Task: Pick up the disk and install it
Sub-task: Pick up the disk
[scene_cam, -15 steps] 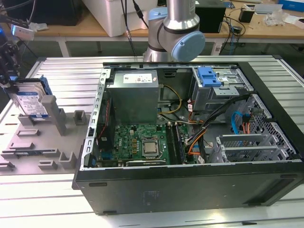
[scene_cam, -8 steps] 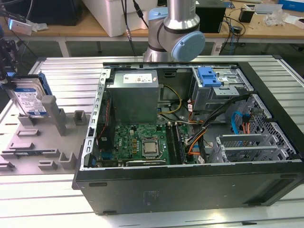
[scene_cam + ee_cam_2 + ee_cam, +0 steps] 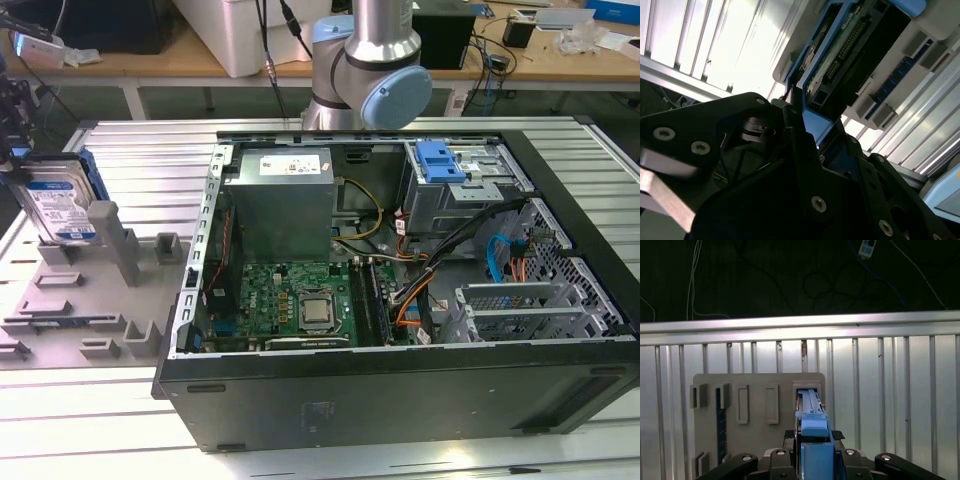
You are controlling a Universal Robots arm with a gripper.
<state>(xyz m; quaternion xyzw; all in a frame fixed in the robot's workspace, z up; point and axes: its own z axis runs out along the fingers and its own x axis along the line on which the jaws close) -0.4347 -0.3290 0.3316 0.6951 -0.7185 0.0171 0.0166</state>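
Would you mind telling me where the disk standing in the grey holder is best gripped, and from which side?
Grip the disk across its thin upper end, on the blue carrier frame, coming from above. It stands on edge with its lower end seated in the grey holder, so the top stands clear, and its flat parallel faces suit a pinch.

Exterior view overlooks case (image 3: 400,385), wrist views hug disk (image 3: 810,402)

I had the disk (image 3: 60,205) standing upright just below the end effector (image 3: 814,436), clamped between its fingers, over the fixture tray (image 3: 110,310) on the bench (image 3: 140,140). The computer case (image 3: 400,400) lay well apart, toward the exterior view's right.
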